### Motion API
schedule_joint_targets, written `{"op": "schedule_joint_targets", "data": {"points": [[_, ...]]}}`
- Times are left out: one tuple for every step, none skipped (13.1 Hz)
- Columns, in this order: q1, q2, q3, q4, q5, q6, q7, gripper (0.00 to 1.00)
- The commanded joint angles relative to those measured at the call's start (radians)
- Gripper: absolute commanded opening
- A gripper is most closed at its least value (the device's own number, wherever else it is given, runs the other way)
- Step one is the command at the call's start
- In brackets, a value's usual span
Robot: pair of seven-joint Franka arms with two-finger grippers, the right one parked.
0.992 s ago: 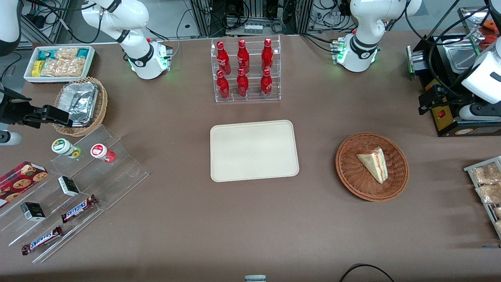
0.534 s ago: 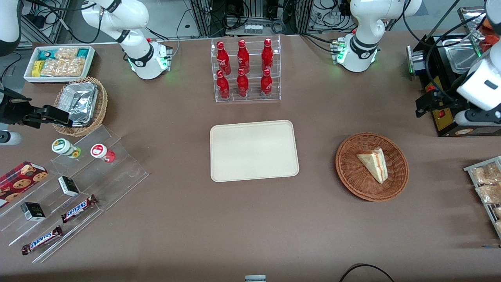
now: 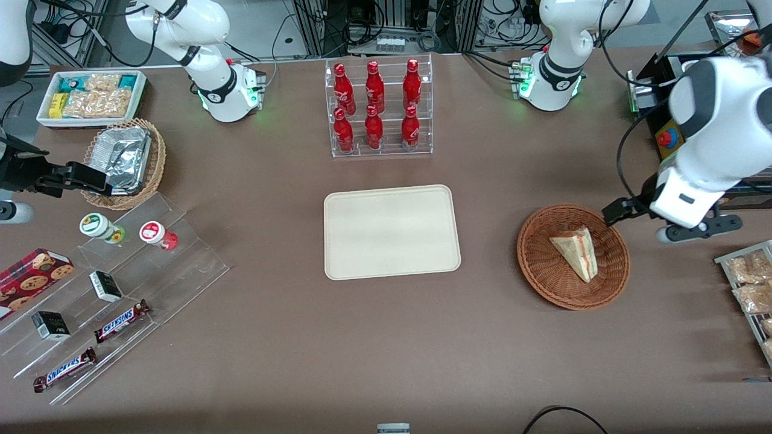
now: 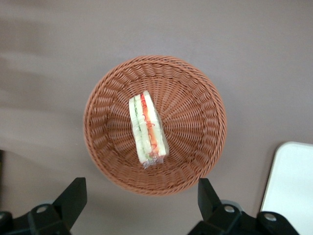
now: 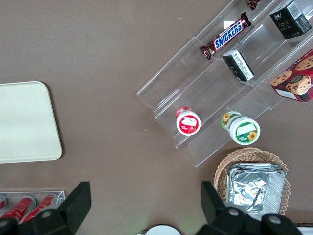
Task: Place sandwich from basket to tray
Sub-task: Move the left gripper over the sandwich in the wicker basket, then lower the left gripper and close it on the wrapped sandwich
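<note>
The sandwich point(image 3: 576, 253), a pale wedge with red and green filling, lies in the round reddish-brown wicker basket point(image 3: 543, 271). It also shows in the left wrist view point(image 4: 147, 129), lying in the basket point(image 4: 195, 107). The cream tray point(image 3: 391, 231) is bare and lies beside the basket, toward the parked arm's end; its corner shows in the left wrist view point(image 4: 293, 191). My left gripper point(image 3: 621, 210) hangs above the basket's rim on the working arm's side. In the left wrist view the gripper point(image 4: 141, 203) is open and empty, its fingers point(image 4: 74, 198) spread wide, short of the sandwich.
A clear rack of red bottles point(image 3: 379, 108) stands farther from the camera than the tray. A wire rack of snack bags point(image 3: 751, 289) lies near the basket at the working arm's end. A black machine point(image 3: 681, 175) stands there too.
My left arm has swung in from over the black machine toward the camera and the basket. The gripper now hangs at the basket's rim. The sandwich has not moved.
</note>
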Motion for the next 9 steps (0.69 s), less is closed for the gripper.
{"op": "schedule_joint_targets", "data": {"points": [[-0.007, -0.035, -0.002, -0.167, 0.006, 0.189, -0.138, 1.0], [-0.007, -0.029, -0.002, -0.207, 0.007, 0.256, -0.182, 1.0], [-0.007, -0.014, -0.002, -0.226, 0.007, 0.287, -0.217, 1.0], [-0.008, 0.006, -0.002, -0.23, 0.007, 0.295, -0.225, 1.0], [-0.008, 0.026, -0.002, -0.232, 0.007, 0.302, -0.228, 1.0], [-0.008, 0.046, -0.002, -0.244, 0.007, 0.328, -0.232, 1.0], [-0.008, 0.066, -0.002, -0.252, 0.007, 0.354, -0.232, 1.0], [-0.008, 0.089, -0.002, -0.25, 0.007, 0.367, -0.233, 1.0], [-0.008, 0.106, -0.002, -0.252, 0.007, 0.383, -0.233, 1.0]]}}
